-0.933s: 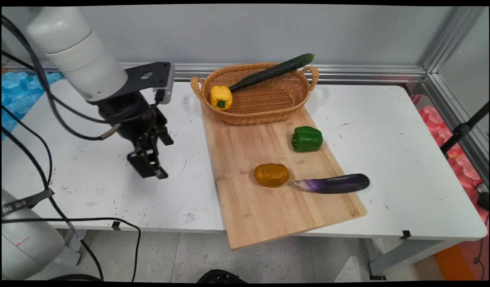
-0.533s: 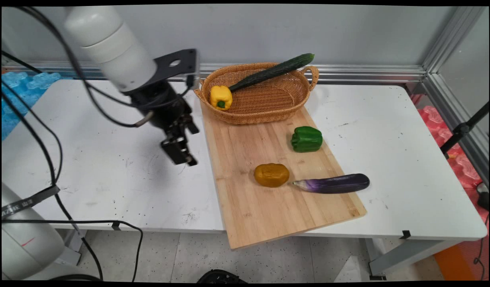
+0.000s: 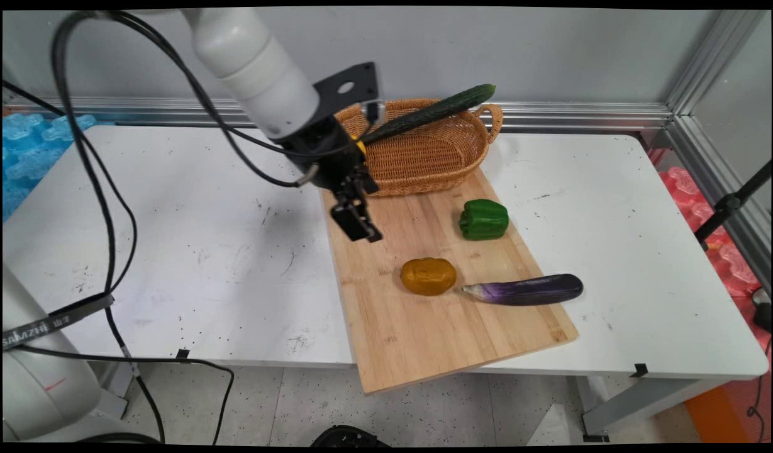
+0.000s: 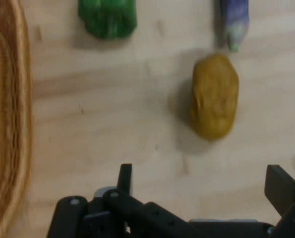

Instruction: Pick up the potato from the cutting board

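My black gripper [image 3: 360,228] hangs open over the left part of the wooden cutting board [image 3: 399,327], just in front of the wicker basket [image 3: 424,167]. Nothing is between its fingers [image 4: 125,177]. In the hand view the open gripper [image 4: 204,186] faces a brownish-yellow potato [image 4: 214,96], which lies on the board [image 4: 112,124] a short way ahead. The potato [image 3: 428,275] is the nearest thing, below and to the right of the gripper in the main view. A green pepper [image 3: 484,219] and a purple eggplant [image 3: 524,290] also lie on the board.
A long dark cucumber [image 3: 436,110] leans across the basket's rim. The arm hides most of the yellow pepper in the basket. The basket wall [image 4: 8,124] runs along the hand view's left side, with the green pepper [image 4: 107,17] and eggplant tip [image 4: 234,22] at its top.
The arm has swung right and toward the wall, carrying the gripper from above the bare white table to above the board's left part. It now covers the yellow pepper.
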`<state>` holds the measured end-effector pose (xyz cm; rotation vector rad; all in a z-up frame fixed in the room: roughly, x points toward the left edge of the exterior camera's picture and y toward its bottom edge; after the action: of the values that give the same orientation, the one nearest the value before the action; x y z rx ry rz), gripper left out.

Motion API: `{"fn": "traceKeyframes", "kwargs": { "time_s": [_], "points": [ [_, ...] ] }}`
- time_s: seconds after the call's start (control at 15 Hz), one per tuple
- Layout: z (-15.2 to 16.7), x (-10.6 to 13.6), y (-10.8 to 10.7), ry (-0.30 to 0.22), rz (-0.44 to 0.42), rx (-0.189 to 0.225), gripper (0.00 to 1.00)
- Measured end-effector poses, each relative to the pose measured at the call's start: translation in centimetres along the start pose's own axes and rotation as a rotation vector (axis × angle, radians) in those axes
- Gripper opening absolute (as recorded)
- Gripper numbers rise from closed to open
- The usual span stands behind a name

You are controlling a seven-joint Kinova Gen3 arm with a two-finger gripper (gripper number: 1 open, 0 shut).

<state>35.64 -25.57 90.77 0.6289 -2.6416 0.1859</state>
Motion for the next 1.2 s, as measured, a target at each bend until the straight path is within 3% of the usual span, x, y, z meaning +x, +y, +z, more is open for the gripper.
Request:
{"fn": "traceKeyframes", "kwargs": {
  "time_s": [0.47,1.2],
  "points": [
    [4.7,0.9,1.1,0.068,0.035,-0.015,1.0],
    [11.6,0.3,1.9,0.11,0.081,-0.003,1.0]
  ]
}}
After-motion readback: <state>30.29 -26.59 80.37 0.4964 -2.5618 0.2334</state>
